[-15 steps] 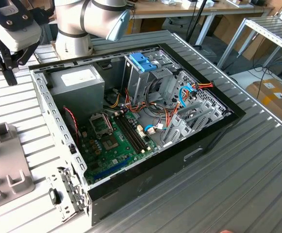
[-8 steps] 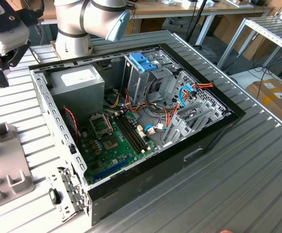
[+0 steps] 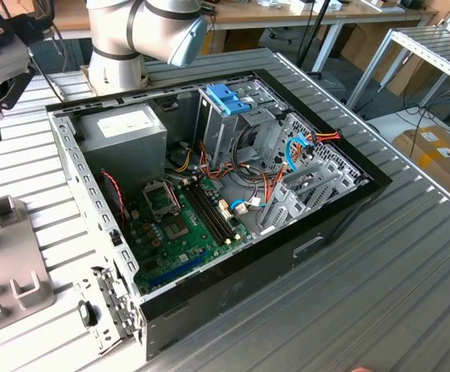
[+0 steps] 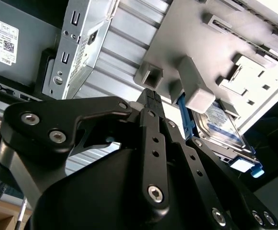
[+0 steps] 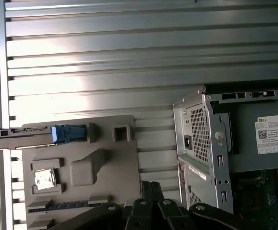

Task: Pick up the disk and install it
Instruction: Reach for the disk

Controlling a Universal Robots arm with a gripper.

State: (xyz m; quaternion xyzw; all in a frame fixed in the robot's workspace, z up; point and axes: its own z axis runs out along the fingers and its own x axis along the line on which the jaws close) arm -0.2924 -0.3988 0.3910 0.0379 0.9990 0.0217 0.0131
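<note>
- One end effector (image 4: 150, 98) is mounted on one robot arm (image 3: 147, 23). In the exterior view it hangs above the counter (image 3: 379, 294) at the exterior view's left. It stands closed, with nothing in it.
- One disk (image 4: 225, 127) is present: a flat silver-grey hard drive with a pale label. Blue plastic shows along two of its sides.
- The disk sits in one grey fixture plate (image 5: 119, 158), at the plate's edge and just beside a raised grey block (image 4: 196, 93). It is apart from the end effector and outside the computer case (image 3: 341, 209).
- The fixture plate lies flat on the ribbed metal counter, near the case.
- One small square silver chip (image 5: 45, 179) rests in a recess of the fixture plate, well apart from the disk.
- One computer case lies on its side on the counter with its side panel off.
- Inside the case:
  - one metal drive cage (image 3: 226, 99) with a blue plastic top, standing upright;
  - one grey power supply (image 3: 124, 128) with a white label, beside the cage;
  - one green motherboard (image 3: 178, 225), below both in the exterior view;
  - loose cables in orange, red and blue between the cage and the motherboard.
</note>
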